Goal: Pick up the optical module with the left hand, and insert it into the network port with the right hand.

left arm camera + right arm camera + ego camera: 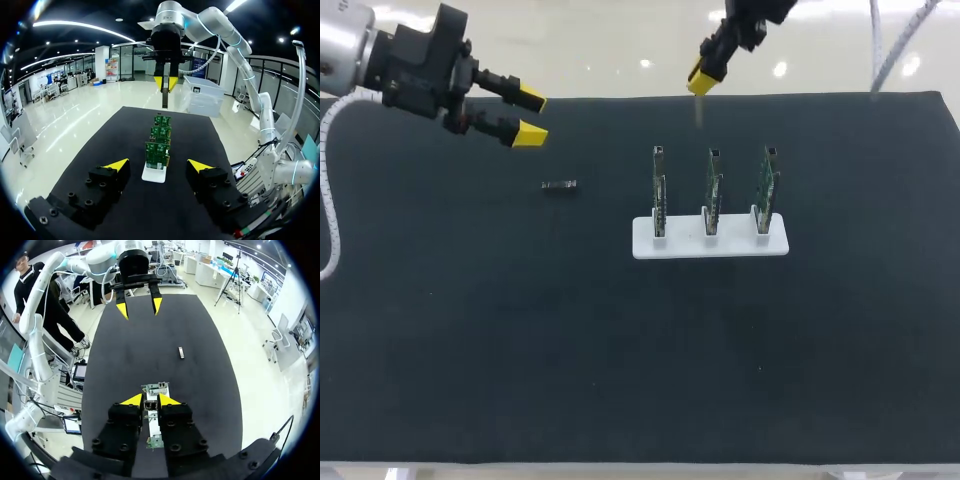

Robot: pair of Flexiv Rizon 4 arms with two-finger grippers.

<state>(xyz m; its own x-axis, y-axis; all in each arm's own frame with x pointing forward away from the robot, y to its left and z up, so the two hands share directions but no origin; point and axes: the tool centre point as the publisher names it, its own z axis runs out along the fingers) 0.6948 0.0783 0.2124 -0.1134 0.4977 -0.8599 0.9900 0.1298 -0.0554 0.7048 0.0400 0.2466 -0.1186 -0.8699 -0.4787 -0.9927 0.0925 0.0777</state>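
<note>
A small dark optical module [558, 186] lies flat on the black mat, left of the white stand [710, 243], and also shows ahead of my right gripper [181, 352]. Three green port boards [712, 190] stand upright in the stand. My left gripper [528, 115] hovers open above the mat's far left, behind the lying module; its own view looks along the row of boards [157, 152] between its fingers [159, 165]. My right gripper [700, 78] hangs high behind the boards, shut on a slim second module [164, 100] that points down from its tips [165, 84].
The black mat [520, 350] covers the whole table, and its front half is bare. Its far edge runs just behind both grippers. The stand sits right of centre.
</note>
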